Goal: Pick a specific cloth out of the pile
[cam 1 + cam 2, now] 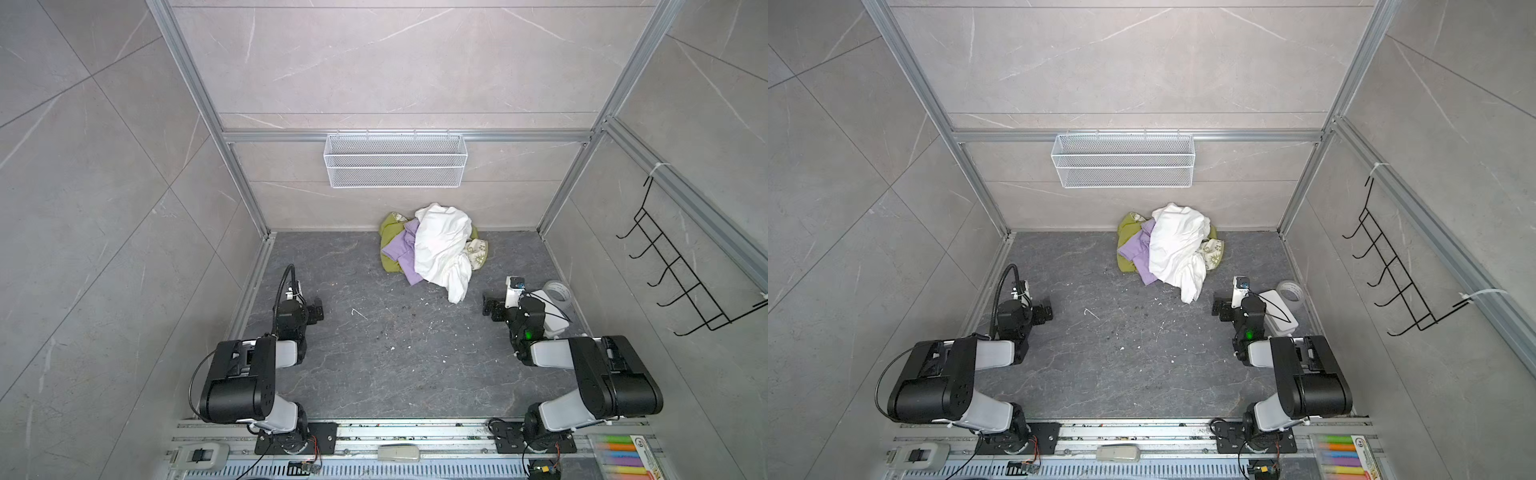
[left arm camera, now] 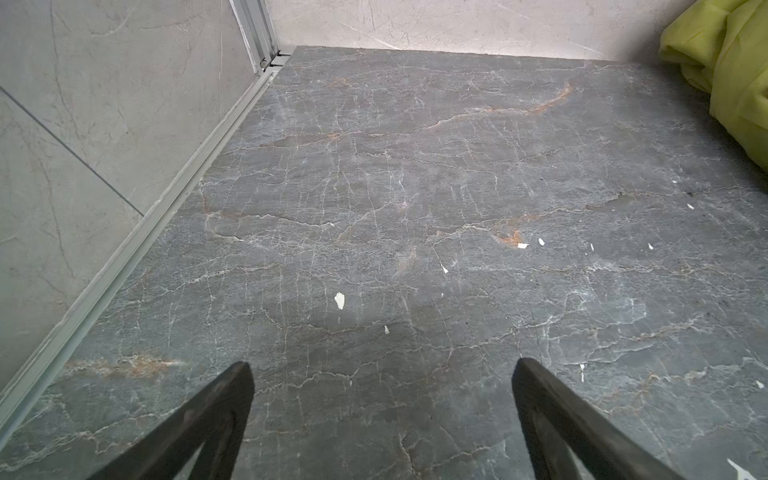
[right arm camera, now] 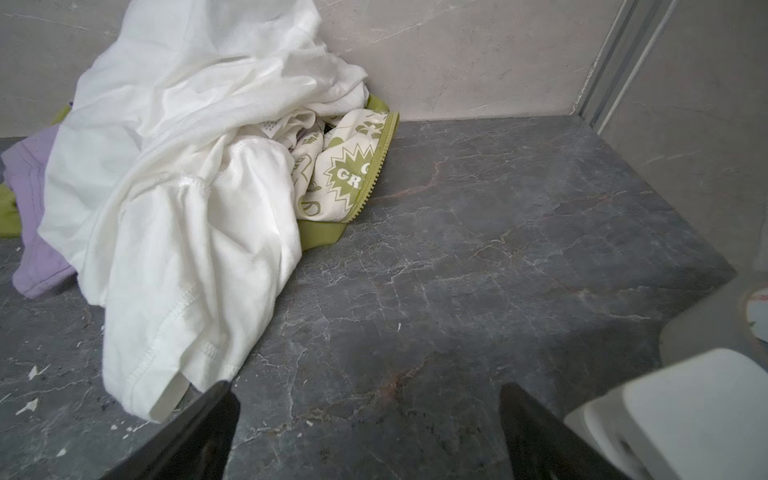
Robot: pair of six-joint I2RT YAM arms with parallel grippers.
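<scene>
1. The pile (image 1: 432,249): four soft cloths are lying heaped on the dark stone floor (image 1: 395,365). They are sitting close against the back wall, below the white wire basket (image 1: 395,160).
2. The cloth (image 1: 400,254): you are looking for the lilac piece. In both top views it is lying on the left part of the pile, on top of the olive-green cloth (image 1: 388,233). Its right edge is running under the white cloth (image 1: 442,245), and its near corner is reaching the floor.
3. White cloth: it is draping over the top of the heap, and one hem is trailing forward onto the floor.
4. Olive-green cloth: it is showing along the pile's left and far edges.
5. Cream cloth with green print (image 1: 478,251): it is peeking out on the pile's right side, partly under the white cloth.
6. Left gripper (image 2: 382,370): its jaws are standing wide apart and grasping nothing. It is facing bare floor, well apart from the pile.
7. Right gripper (image 3: 365,395): its jaws are also standing wide apart and holding nothing. It is sitting near the white cloth's trailing hem and, in a top view, is not touching it.
8. White box (image 1: 552,309) and tape roll (image 1: 559,291): both are sitting just beside the right arm.
</scene>
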